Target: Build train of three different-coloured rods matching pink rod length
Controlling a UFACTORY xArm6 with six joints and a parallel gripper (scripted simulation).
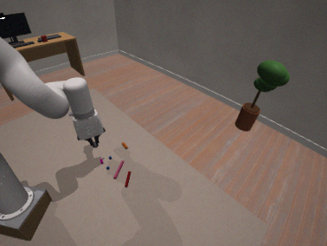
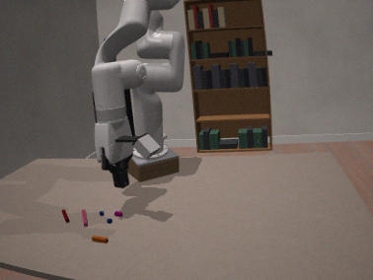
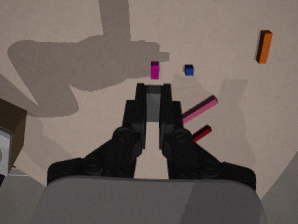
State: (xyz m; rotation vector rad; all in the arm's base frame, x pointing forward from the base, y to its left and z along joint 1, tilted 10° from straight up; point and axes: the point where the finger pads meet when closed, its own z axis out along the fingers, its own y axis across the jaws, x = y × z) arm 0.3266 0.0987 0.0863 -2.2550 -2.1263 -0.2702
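Observation:
My gripper point(image 1: 94, 144) point(image 2: 120, 184) point(image 3: 153, 97) is shut on a short grey rod point(image 3: 153, 107), held between its fingertips above the mat. The magenta rod point(image 1: 101, 161) point(image 2: 118, 214) point(image 3: 155, 70) lies just ahead of the fingertips in the wrist view. The orange rod point(image 1: 125, 145) point(image 2: 100, 240) point(image 3: 264, 47) lies apart from the others. The pink rod point(image 1: 118, 169) point(image 2: 85, 218) point(image 3: 200, 109) is long and lies between the red rod and the blue ones; a finger hides part of it in the wrist view.
One blue rod point(image 1: 110, 158) point(image 2: 110, 221) point(image 3: 189, 70) lies near the magenta one. Another blue rod point(image 1: 108, 168) point(image 2: 102, 213) is hidden in the wrist view. The red rod point(image 1: 128, 178) point(image 2: 65, 216) point(image 3: 202, 133) lies beside the pink one. The arm's base block point(image 1: 39, 216) point(image 2: 157, 166) stands behind.

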